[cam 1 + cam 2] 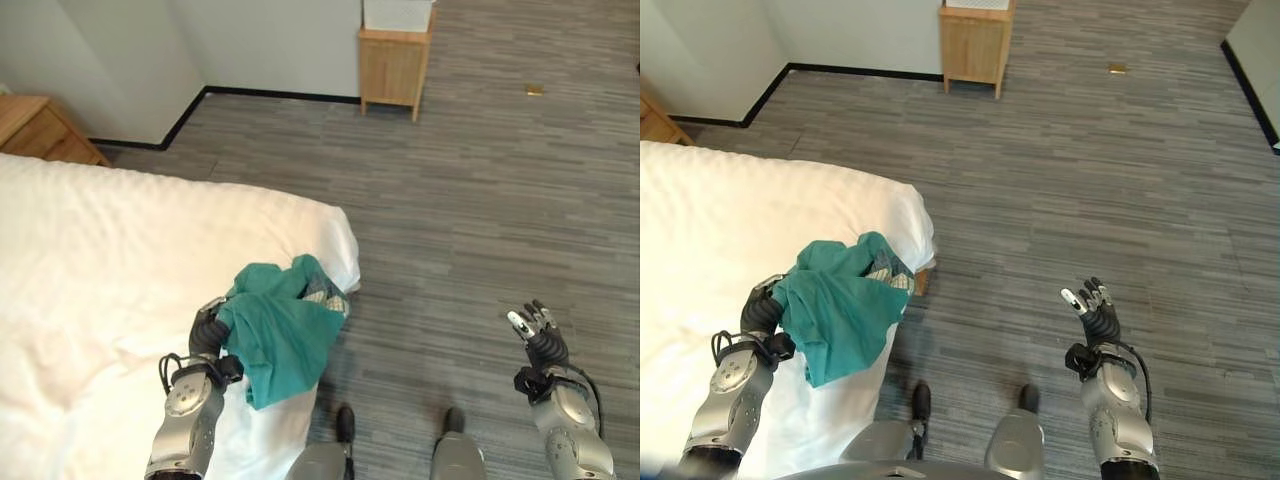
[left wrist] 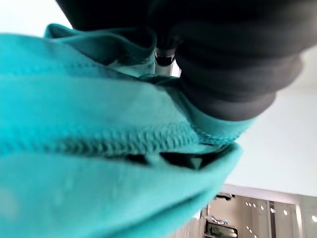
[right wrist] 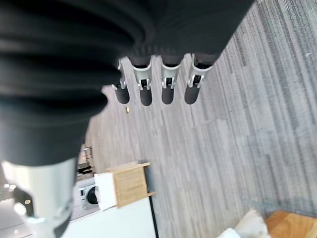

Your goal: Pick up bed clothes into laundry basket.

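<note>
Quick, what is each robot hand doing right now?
Left hand: closed on the green cloth, above the bed.
Right hand: open and empty, over the floor.

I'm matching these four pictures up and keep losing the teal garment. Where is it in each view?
Left eye view: teal garment at lower centre, draped over the left hand at the bed's corner.
Right eye view: lower left, same bed corner.
Left wrist view: bunched close across most of the picture.
Right wrist view: not in it.
Shared landmark: the wooden cabinet by the wall.
</note>
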Controlling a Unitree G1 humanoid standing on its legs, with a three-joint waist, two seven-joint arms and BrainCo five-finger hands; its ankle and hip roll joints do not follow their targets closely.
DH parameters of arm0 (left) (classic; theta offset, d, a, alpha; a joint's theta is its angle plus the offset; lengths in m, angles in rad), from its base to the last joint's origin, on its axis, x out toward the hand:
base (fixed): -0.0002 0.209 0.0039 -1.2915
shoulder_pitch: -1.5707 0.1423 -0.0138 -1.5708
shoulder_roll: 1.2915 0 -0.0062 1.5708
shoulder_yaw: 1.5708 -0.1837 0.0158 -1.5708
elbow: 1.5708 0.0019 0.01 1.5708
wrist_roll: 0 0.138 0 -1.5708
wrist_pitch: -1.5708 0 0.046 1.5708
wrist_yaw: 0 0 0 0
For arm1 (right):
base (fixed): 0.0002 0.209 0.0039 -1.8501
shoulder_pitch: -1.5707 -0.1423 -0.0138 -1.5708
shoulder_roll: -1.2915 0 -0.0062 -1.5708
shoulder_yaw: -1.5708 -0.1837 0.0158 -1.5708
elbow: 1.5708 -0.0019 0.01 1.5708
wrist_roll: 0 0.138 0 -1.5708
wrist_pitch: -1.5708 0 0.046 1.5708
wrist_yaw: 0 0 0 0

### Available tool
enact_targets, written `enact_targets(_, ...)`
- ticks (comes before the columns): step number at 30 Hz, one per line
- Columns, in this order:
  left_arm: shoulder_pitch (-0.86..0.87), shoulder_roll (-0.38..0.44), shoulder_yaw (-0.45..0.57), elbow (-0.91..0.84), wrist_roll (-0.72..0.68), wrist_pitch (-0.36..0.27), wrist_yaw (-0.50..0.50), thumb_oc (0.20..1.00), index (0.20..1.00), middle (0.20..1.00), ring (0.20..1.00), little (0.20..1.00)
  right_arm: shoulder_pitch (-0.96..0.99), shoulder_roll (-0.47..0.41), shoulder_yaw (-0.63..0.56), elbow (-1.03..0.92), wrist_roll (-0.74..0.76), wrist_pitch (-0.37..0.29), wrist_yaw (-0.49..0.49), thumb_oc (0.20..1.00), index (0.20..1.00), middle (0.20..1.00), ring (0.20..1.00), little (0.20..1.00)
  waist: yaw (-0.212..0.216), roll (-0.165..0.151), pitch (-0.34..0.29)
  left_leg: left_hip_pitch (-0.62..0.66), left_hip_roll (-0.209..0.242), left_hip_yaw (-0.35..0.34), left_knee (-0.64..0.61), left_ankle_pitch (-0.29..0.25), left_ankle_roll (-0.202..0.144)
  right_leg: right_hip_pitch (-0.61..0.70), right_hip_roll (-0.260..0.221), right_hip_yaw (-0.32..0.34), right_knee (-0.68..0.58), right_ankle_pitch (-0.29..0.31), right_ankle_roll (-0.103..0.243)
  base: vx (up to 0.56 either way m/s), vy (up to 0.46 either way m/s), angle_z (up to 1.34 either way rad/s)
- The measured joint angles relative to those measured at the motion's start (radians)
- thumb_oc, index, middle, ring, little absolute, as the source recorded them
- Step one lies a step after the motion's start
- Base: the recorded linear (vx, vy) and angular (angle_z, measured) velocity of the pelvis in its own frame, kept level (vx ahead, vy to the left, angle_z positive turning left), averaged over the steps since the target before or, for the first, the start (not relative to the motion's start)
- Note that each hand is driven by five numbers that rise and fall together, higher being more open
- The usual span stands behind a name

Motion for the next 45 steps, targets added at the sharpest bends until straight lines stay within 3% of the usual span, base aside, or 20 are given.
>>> enact_targets(4, 0.014, -0.005, 0.013, 0.011, 0.001, -0.001, 0.001, 0.2, 0.2, 0.2, 0.2, 0.2, 0.028, 0.005, 0.019, -0.009, 0.001, 0.001, 0.011, 1.0, 1.0, 1.0, 1.0, 1.0, 0.005, -0.068, -0.01, 0.001, 0.021, -0.047, 0.011, -0.02, -0.072, 0.11, 0.064, -0.044, -0.056, 0.05, -0.005, 0.16, -0.367, 0.54)
enact_targets(5, 0.037, -0.026, -0.011, 0.012, 0.001, 0.001, -0.002, 0.2, 0.2, 0.2, 0.2, 0.2, 0.029, -0.013, 0.008, 0.001, 0.001, 0.001, 0.015, 1.0, 1.0, 1.0, 1.0, 1.0, -0.024, -0.051, -0.006, -0.008, 0.09, -0.013, 0.055, -0.034, -0.07, 0.132, 0.101, -0.081, -0.058, 0.082, -0.019, 0.07, -0.434, 0.58)
enact_targets(6, 0.068, -0.042, -0.032, 0.012, 0.001, 0.002, -0.009, 0.2, 0.2, 0.2, 0.2, 0.2, 0.024, -0.022, -0.003, 0.006, 0.005, -0.001, 0.015, 1.0, 1.0, 1.0, 1.0, 1.0, -0.02, -0.033, -0.008, -0.015, 0.125, 0.006, 0.102, 0.018, -0.077, 0.129, 0.149, -0.102, -0.031, 0.059, -0.035, 0.06, -0.425, 0.81)
enact_targets(8, 0.026, -0.086, -0.045, 0.033, 0.0, 0.015, -0.023, 0.2, 0.2, 0.2, 0.2, 0.2, 0.042, -0.038, -0.049, 0.039, 0.006, 0.002, 0.024, 1.0, 1.0, 1.0, 1.0, 1.0, -0.05, -0.055, 0.01, -0.139, 0.136, 0.024, 0.284, 0.046, -0.105, 0.121, 0.142, -0.162, 0.033, -0.003, -0.08, 0.13, -0.277, 0.8)
enact_targets(9, 0.045, -0.093, -0.058, 0.026, 0.0, 0.017, -0.032, 0.2, 0.2, 0.2, 0.2, 0.2, 0.055, -0.043, -0.056, 0.04, 0.006, 0.004, 0.016, 1.0, 1.0, 1.0, 1.0, 1.0, -0.013, -0.07, 0.012, -0.154, 0.124, 0.026, 0.307, 0.042, -0.097, 0.132, 0.154, -0.164, 0.033, -0.017, -0.105, 0.22, -0.281, 0.58)
enact_targets(11, 0.045, -0.091, -0.096, 0.027, 0.0, 0.038, -0.045, 0.2, 0.2, 0.2, 0.2, 0.2, 0.07, -0.044, -0.097, 0.042, 0.008, 0.007, 0.017, 1.0, 1.0, 1.0, 1.0, 1.0, -0.002, -0.101, 0.017, -0.159, 0.0, 0.01, 0.267, 0.002, -0.118, 0.154, 0.142, -0.163, -0.009, -0.017, -0.114, 0.22, -0.115, 0.17)
enact_targets(14, 0.053, -0.071, -0.095, 0.022, 0.002, 0.04, -0.059, 0.2, 0.2, 0.2, 0.2, 0.2, 0.031, -0.031, -0.102, 0.068, 0.02, 0.008, 0.009, 1.0, 1.0, 1.0, 1.0, 1.0, 0.017, -0.078, 0.014, -0.161, -0.099, 0.012, 0.034, 0.041, -0.057, 0.195, 0.209, -0.156, -0.097, 0.001, -0.133, 0.24, -0.041, -0.15)
enact_targets(16, 0.077, -0.044, -0.094, 0.021, 0.005, 0.044, -0.06, 0.2, 0.2, 0.2, 0.2, 0.2, 0.019, -0.042, -0.033, 0.057, 0.02, 0.009, 0.016, 1.0, 1.0, 1.0, 1.0, 1.0, 0.029, -0.024, -0.002, -0.144, -0.042, -0.027, 0.079, 0.041, -0.055, 0.221, 0.274, -0.113, -0.08, -0.023, -0.131, 0.17, 0.095, -0.83)
enact_targets(17, 0.077, -0.04, -0.094, 0.023, 0.008, 0.045, -0.06, 0.2, 0.2, 0.2, 0.2, 0.2, 0.016, -0.042, -0.013, 0.054, 0.019, 0.009, 0.018, 1.0, 1.0, 1.0, 1.0, 1.0, 0.013, -0.014, -0.006, -0.131, -0.034, -0.014, 0.071, 0.069, 0.004, 0.224, 0.279, -0.104, -0.067, -0.037, -0.119, 0.14, 0.117, -0.75)
enact_targets(27, 0.03, 0.002, -0.036, 0.02, 0.009, 0.044, -0.043, 0.2, 0.2, 0.2, 0.2, 0.2, -0.031, 0.008, 0.043, 0.023, 0.02, 0.028, 0.041, 1.0, 1.0, 1.0, 1.0, 1.0, 0.017, -0.067, -0.014, -0.006, -0.085, 0.079, -0.053, 0.052, 0.031, 0.295, 0.217, -0.031, -0.137, -0.027, -0.065, 0.12, 0.082, -0.24)
enact_targets(28, 0.035, 0.01, -0.035, 0.021, 0.01, 0.044, -0.042, 0.2, 0.2, 0.2, 0.2, 0.2, -0.043, 0.007, 0.039, 0.024, 0.02, 0.028, 0.04, 1.0, 1.0, 1.0, 1.0, 1.0, 0.018, -0.064, -0.015, 0.0, -0.082, 0.078, -0.053, 0.041, 0.026, 0.29, 0.219, -0.029, -0.113, -0.032, -0.061, 0.05, 0.084, -0.2)
enact_targets(30, 0.036, 0.017, -0.036, 0.039, 0.039, 0.046, -0.038, 0.2, 0.2, 0.2, 0.2, 0.2, -0.069, -0.012, 0.04, 0.031, 0.02, 0.025, 0.039, 1.0, 1.0, 1.0, 1.0, 1.0, 0.013, -0.009, -0.008, 0.016, -0.036, 0.08, -0.053, 0.03, 0.045, 0.128, 0.234, -0.015, 0.217, -0.1, -0.016, 0.03, 0.115, -0.21)
enact_targets(32, 0.033, 0.034, -0.028, 0.033, 0.04, 0.044, -0.037, 0.2, 0.2, 0.2, 0.2, 0.2, -0.033, 0.002, 0.05, 0.028, 0.018, 0.025, 0.039, 1.0, 1.0, 1.0, 1.0, 1.0, 0.018, -0.037, -0.012, 0.011, -0.086, 0.114, -0.006, 0.007, 0.066, 0.059, 0.19, -0.003, 0.348, -0.108, 0.003, 0.23, 0.191, -0.08)
enact_targets(33, 0.006, 0.04, -0.017, 0.04, 0.041, 0.046, -0.037, 0.2, 0.2, 0.2, 0.2, 0.2, -0.051, -0.008, 0.047, 0.01, 0.018, 0.02, 0.038, 1.0, 1.0, 1.0, 1.0, 1.0, 0.004, -0.063, 0.03, -0.017, -0.106, 0.177, 0.161, -0.08, 0.127, -0.059, 0.129, -0.004, 0.602, -0.104, 0.017, 0.43, -0.045, -0.11)
enact_targets(34, -0.017, 0.062, -0.038, 0.06, 0.046, 0.046, -0.033, 0.2, 0.2, 0.2, 0.2, 0.2, -0.037, -0.022, 0.046, -0.002, 0.015, 0.023, 0.043, 1.0, 1.0, 1.0, 1.0, 1.0, -0.015, -0.019, 0.052, -0.015, -0.108, 0.187, 0.25, -0.205, 0.087, -0.219, 0.067, -0.05, 0.76, -0.092, -0.015, 0.43, -0.164, 0.02)
enact_targets(36, -0.016, 0.077, -0.032, 0.051, 0.045, 0.043, -0.034, 0.2, 0.2, 0.2, 0.2, 0.2, -0.005, -0.024, 0.05, -0.004, 0.016, 0.029, 0.04, 1.0, 1.0, 1.0, 1.0, 1.0, -0.048, 0.001, 0.035, 0.001, -0.106, 0.168, 0.194, -0.193, 0.066, -0.258, 0.079, -0.09, 0.46, -0.069, -0.033, 0.52, -0.204, 0.24)
enact_targets(37, -0.023, 0.081, -0.013, 0.048, 0.045, 0.039, -0.033, 0.2, 0.2, 0.2, 0.2, 0.2, -0.002, -0.019, 0.052, 0.003, 0.016, 0.029, 0.04, 1.0, 1.0, 1.0, 1.0, 1.0, -0.053, -0.012, 0.027, 0.018, -0.112, 0.172, 0.14, -0.188, 0.012, -0.263, 0.09, -0.101, 0.274, -0.042, -0.046, 0.44, -0.162, 0.25)
enact_targets(39, -0.058, 0.098, 0.006, 0.07, 0.037, 0.027, -0.033, 0.2, 0.2, 0.2, 0.2, 0.2, 0.016, 0.008, 0.043, -0.003, 0.017, 0.025, 0.04, 1.0, 1.0, 1.0, 1.0, 1.0, -0.075, -0.067, 0.017, 0.01, -0.121, 0.127, 0.246, -0.235, 0.013, -0.243, 0.067, -0.103, 0.011, 0.011, 0.023, 0.38, -0.129, 0.48)
enact_targets(41, -0.014, 0.068, 0.036, 0.081, 0.028, 0.025, -0.03, 0.2, 0.2, 0.2, 0.2, 0.2, 0.007, 0.023, 0.046, 0.029, 0.017, 0.035, 0.04, 1.0, 1.0, 1.0, 1.0, 1.0, -0.043, -0.093, -0.001, 0.037, -0.119, 0.167, 0.258, -0.292, 0.052, -0.226, 0.084, -0.206, -0.022, 0.067, -0.04, 0.28, -0.126, -0.12)
enact_targets(45, 0.05, 0.03, -0.014, 0.064, 0.027, 0.031, -0.037, 0.2, 0.2, 0.2, 0.2, 0.2, 0.031, 0.008, 0.041, 0.061, 0.022, 0.028, 0.042, 1.0, 1.0, 1.0, 1.0, 1.0, -0.054, -0.071, -0.067, 0.112, -0.055, 0.101, 0.215, -0.287, -0.015, -0.084, 0.2, -0.177, 0.096, 0.111, -0.134, 0.46, -0.37, 0.25)
